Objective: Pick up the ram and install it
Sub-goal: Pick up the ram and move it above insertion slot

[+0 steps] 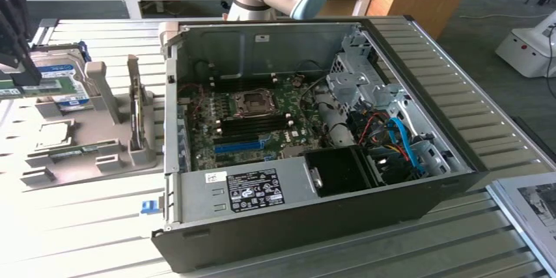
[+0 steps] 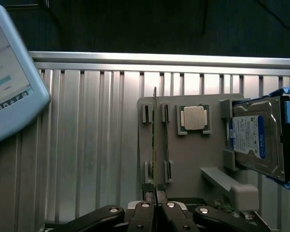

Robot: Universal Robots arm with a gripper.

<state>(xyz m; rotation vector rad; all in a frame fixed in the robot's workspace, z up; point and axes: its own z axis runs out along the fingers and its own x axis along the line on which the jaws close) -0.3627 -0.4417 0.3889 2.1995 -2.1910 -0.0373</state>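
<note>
Pick step: gripper (image 2: 155, 200) jaws clenched on ram (image 2: 154, 135), over grey fixture (image 2: 193, 159) (exterior view's left edge). We reckon install needs stick square to motherboard DIMM slots (image 1: 260, 116).

We see the slatted desk (image 1: 78, 239) carrying an open computer case (image 1: 304, 232) mid-frame; grey parts holder (image 1: 113, 161) at the exterior view's left.

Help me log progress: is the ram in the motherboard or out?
Out. The pincer is shut on the ram, above the grey tray, apart from the computer case.
</note>
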